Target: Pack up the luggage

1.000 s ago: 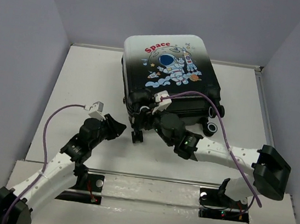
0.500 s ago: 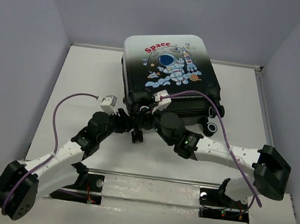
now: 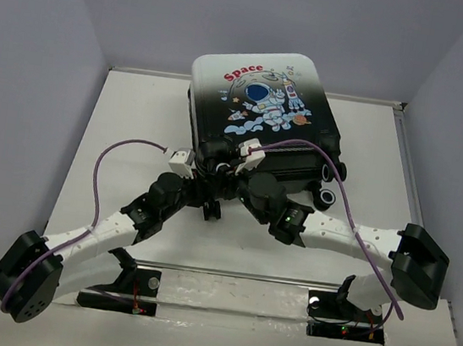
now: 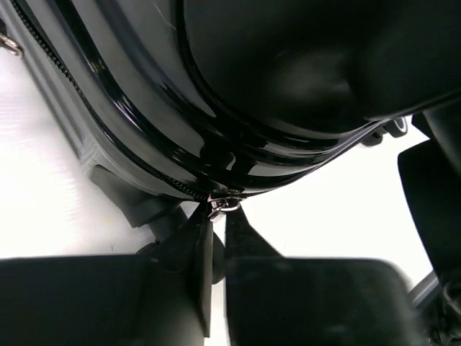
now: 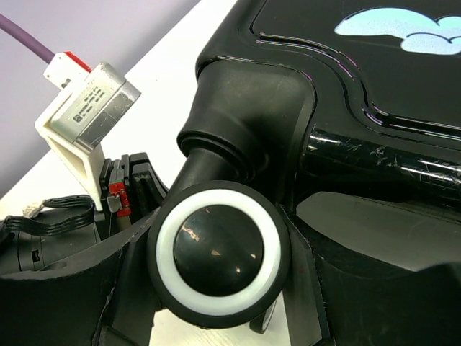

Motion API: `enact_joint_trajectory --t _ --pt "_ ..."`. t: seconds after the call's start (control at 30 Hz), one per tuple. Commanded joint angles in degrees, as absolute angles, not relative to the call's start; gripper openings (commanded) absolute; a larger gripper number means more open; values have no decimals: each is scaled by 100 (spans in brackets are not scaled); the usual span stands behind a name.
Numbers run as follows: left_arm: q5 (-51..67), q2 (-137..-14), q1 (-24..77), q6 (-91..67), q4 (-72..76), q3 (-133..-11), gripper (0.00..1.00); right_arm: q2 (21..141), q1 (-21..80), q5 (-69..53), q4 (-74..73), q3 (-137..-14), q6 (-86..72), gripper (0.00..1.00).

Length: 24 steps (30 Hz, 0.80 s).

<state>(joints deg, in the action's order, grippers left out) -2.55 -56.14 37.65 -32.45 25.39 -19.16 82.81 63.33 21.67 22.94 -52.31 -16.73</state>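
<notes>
The luggage [image 3: 257, 108] is seen lying flat and shut at the middle-far part of the table [image 3: 136, 118], astronaut print up, wheels turned toward the arms. At its near-left corner the left gripper [image 4: 218, 225] is closed down tight, and the zipper pull [image 4: 225, 205] is pinched right at the fingertips. Over on the other side, the right gripper [image 3: 233, 176] is set around a wheel [image 5: 218, 254], black with a white ring. The wheel appears to be clamped between the jaws, though the contact is in shadow and cannot be fully confirmed.

The shell is judged stiff and glossy, so little purchase would be offered by its broad faces, and a slip is to be expected there. The case is reckoned light enough to be dragged along by a tug on the zip, so bracing at the wheel is well placed. The best holds are judged to be the small metal pull for the zip and the wheel housing for steadying. The pull is tiny and easily lost.
</notes>
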Motion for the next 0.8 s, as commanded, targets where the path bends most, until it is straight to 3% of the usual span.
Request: enact_joint_trajectory --t 0.0,0.43,0.77 --pt "-1501 -5537 3744 -3182 2815 -2566 6 7990 6284 2083 2936 -5212 -1802 7" --pt "-2759 -4843 3041 -3489 722 -2426 6 6584 6284 2435 2251 -4175 -1846 7" --pt "-2795 -5747 2268 -3691 1037 -3295 6 6407 6284 1969 1907 -4025 -1916 7"
